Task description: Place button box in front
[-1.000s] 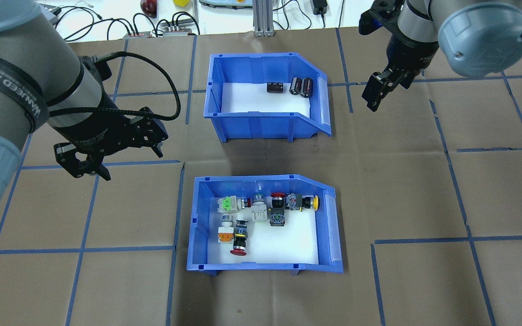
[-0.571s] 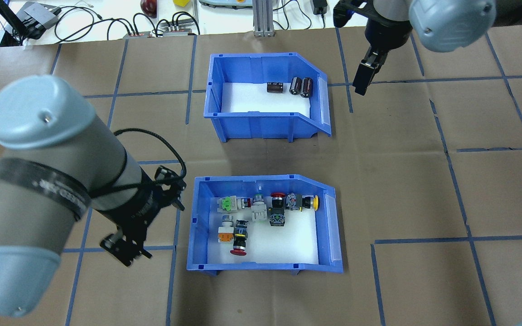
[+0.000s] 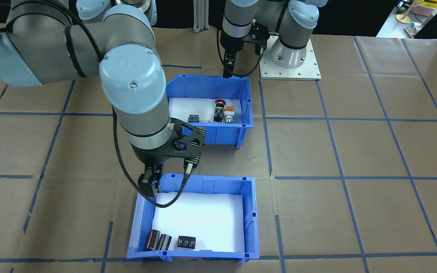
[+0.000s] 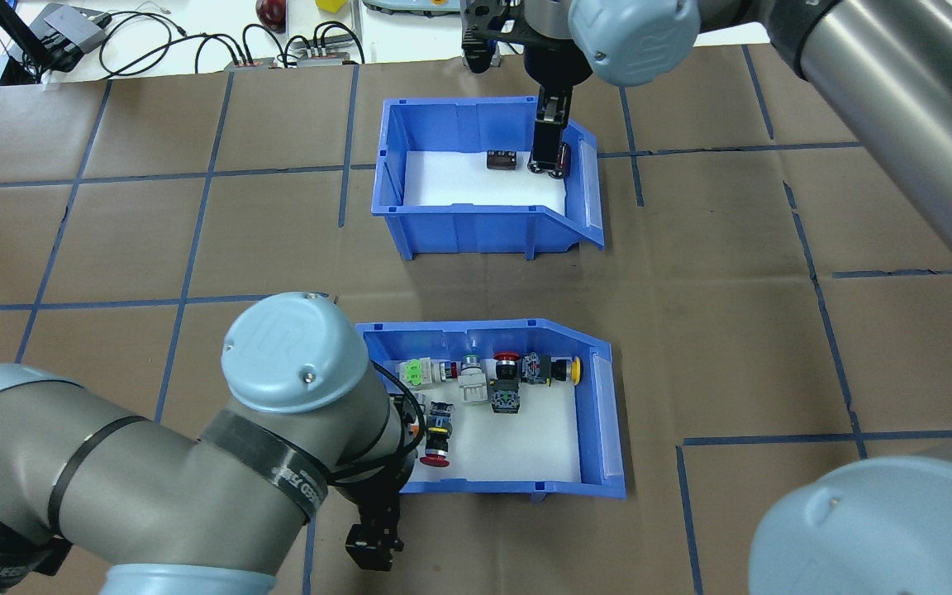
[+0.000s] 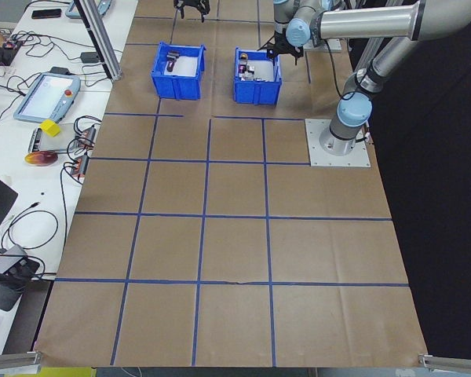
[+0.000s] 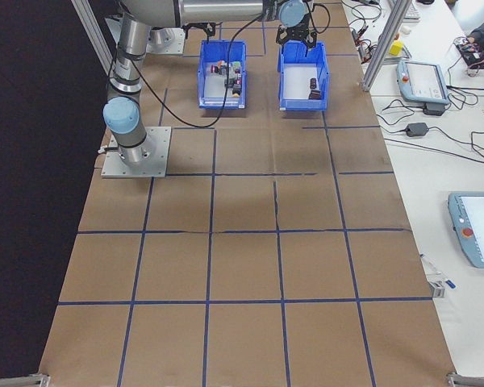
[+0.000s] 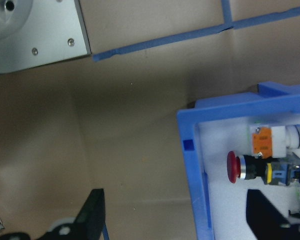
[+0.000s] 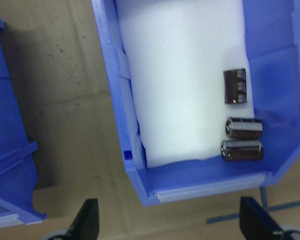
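Since the earlier overhead pictures both arms have swung in toward the bins: the left arm, which stood off to the left of the button box (image 4: 488, 413), now hangs its left gripper (image 3: 227, 66) at that bin's robot-side wall, and the right arm has crossed from the far right so that the right gripper (image 4: 549, 136) sits over the rim of the capacitor bin (image 4: 484, 178). The button box is a moulded blue plastic bin with a smooth white liner, standing on the brown paper-covered table (image 4: 732, 330) in the row nearer the robot, with the other bin beyond it. Inside lie assorted push-button switches, among them a red mushroom button (image 7: 240, 167) with a black and yellow body, an orange-and-white switch block (image 7: 264, 141) just beside it, and a green-topped part (image 4: 415, 372). The left wrist camera shows the two dark fingers (image 7: 92, 215) spread wide, one outside the bin's wall and one over its liner, holding nothing. The right wrist camera likewise shows its fingers (image 8: 87, 220) parted, both just outside the low front lip of the capacitor bin, where two glossy dark cylinders (image 8: 242, 140) and a third with printed markings rest on the liner.
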`<state>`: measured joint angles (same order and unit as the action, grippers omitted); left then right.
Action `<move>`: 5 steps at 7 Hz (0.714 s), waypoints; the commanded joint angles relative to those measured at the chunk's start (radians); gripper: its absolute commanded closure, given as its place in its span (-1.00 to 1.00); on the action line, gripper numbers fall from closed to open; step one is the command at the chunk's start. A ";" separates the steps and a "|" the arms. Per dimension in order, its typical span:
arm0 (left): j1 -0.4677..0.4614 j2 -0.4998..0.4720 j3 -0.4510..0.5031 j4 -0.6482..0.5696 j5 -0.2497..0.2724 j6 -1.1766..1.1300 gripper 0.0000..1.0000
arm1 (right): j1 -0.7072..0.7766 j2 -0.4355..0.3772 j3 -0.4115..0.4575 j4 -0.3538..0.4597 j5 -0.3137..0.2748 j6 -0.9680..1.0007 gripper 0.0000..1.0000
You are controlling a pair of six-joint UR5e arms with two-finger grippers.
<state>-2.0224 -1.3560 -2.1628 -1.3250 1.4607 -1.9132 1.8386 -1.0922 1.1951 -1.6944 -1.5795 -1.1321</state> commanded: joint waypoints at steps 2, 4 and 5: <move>-0.061 -0.048 -0.031 0.116 0.003 -0.070 -0.96 | 0.086 0.093 -0.061 -0.007 0.021 -0.087 -1.00; -0.061 -0.066 -0.134 0.354 0.070 -0.079 -0.96 | 0.126 0.139 -0.066 -0.020 0.021 -0.075 -1.00; -0.061 -0.083 -0.179 0.416 0.070 -0.072 -0.96 | 0.136 0.161 -0.058 -0.022 0.018 -0.061 -1.00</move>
<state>-2.0826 -1.4203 -2.2819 -1.0145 1.5138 -1.9877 1.9579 -0.9586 1.1316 -1.7106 -1.5605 -1.2078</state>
